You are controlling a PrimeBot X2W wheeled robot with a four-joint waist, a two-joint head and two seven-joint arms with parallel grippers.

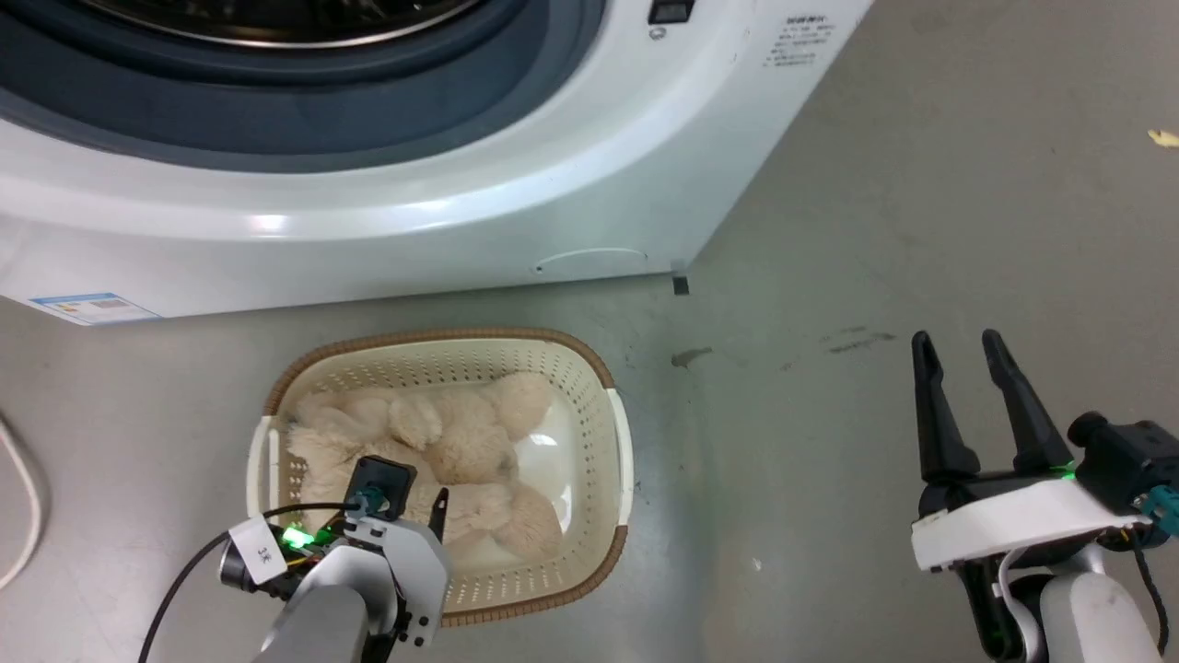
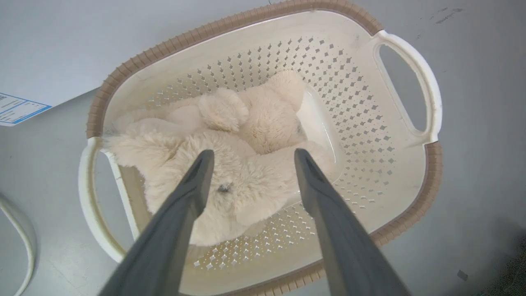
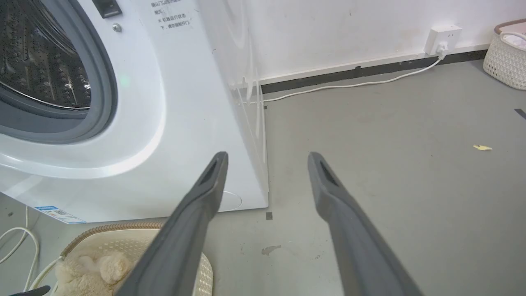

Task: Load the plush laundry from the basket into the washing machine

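Both splayed, empty, left end effector (image 2: 250, 155) above plush laundry (image 2: 269, 121) in basket (image 2: 230, 25), right end effector (image 1: 958, 348) aside, washing machine (image 1: 479, 216) cropped.

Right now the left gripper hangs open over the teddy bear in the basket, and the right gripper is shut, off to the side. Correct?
Not quite. The right gripper is open, not shut: the right wrist view shows its two fingers spread apart with nothing between them. The rest holds: the left gripper hangs open over the teddy bear in the basket.
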